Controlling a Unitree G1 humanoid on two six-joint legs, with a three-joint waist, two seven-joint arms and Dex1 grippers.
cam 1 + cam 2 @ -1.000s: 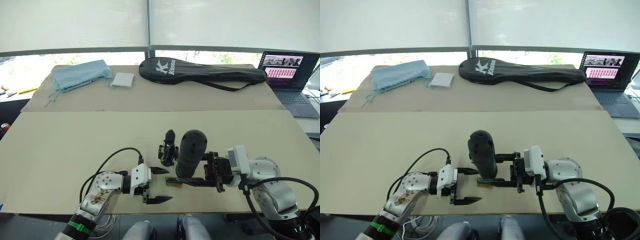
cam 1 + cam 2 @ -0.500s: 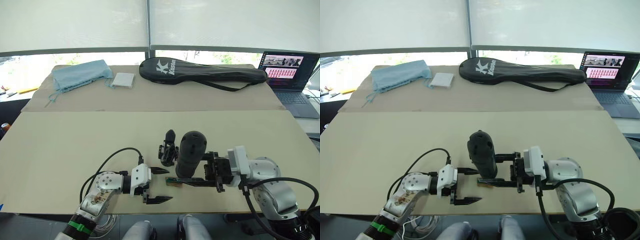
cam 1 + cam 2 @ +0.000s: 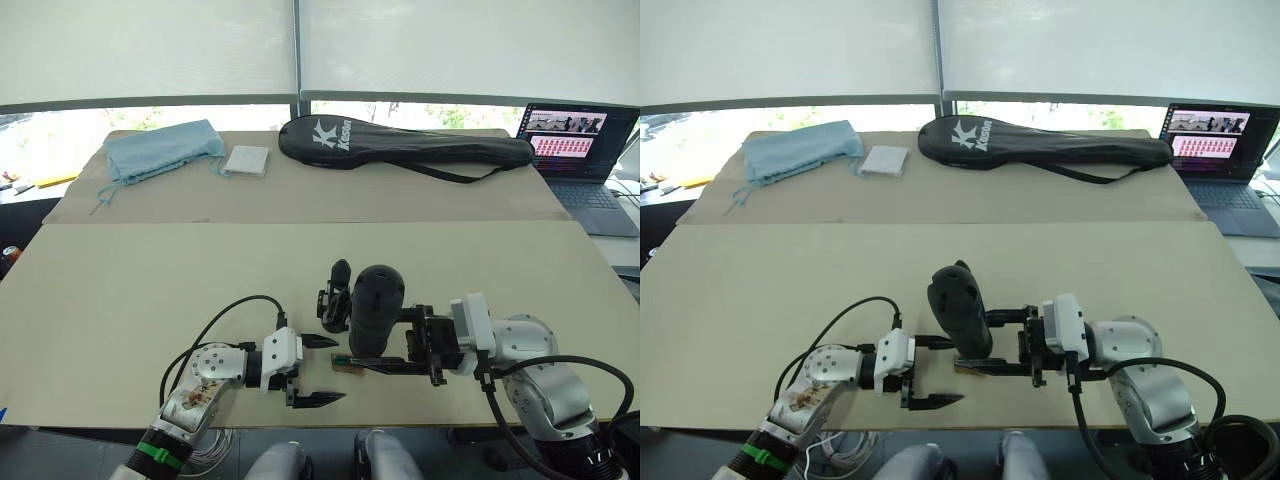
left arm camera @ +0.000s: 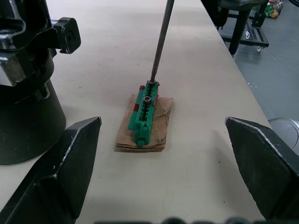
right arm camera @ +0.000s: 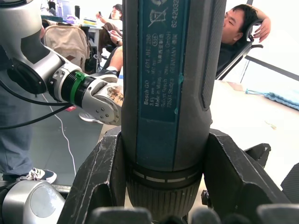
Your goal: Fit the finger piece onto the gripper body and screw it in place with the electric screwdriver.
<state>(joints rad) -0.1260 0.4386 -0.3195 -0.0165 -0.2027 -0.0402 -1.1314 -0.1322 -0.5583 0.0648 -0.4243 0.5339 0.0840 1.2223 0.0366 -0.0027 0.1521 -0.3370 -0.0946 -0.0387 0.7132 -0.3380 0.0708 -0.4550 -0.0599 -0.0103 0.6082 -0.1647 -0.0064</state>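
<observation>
- While the electric screwdriver [image 3: 377,308] stands upright near the table's front edge, the right gripper [image 3: 415,340] clenches its thick barrel; it looks heavy, rigid and top-weighted, best held low.
- Its bit [image 4: 160,39] rests in the green screw holder [image 4: 144,112].
- At its 10 o'clock stands the gripper body [image 3: 337,297].
- At 8 o'clock, the left gripper [image 3: 315,369] hangs released, empty.

The electric screwdriver [image 5: 168,93] has a blue-green label running down its side. The label reads "Bosch GO" and "3.6V", with more tiny lines beside them that are too small to make out. Near the top of the label there is a number that starts with "6242", next to a little crossed-out bin sign. The long black racket bag [image 3: 400,143] at the far side of the table has a big white "K" mark and a white word starting with K that cannot be read for sure. The laptop [image 3: 578,135] screen shows rows of small pictures, but no words can be read there.
</observation>
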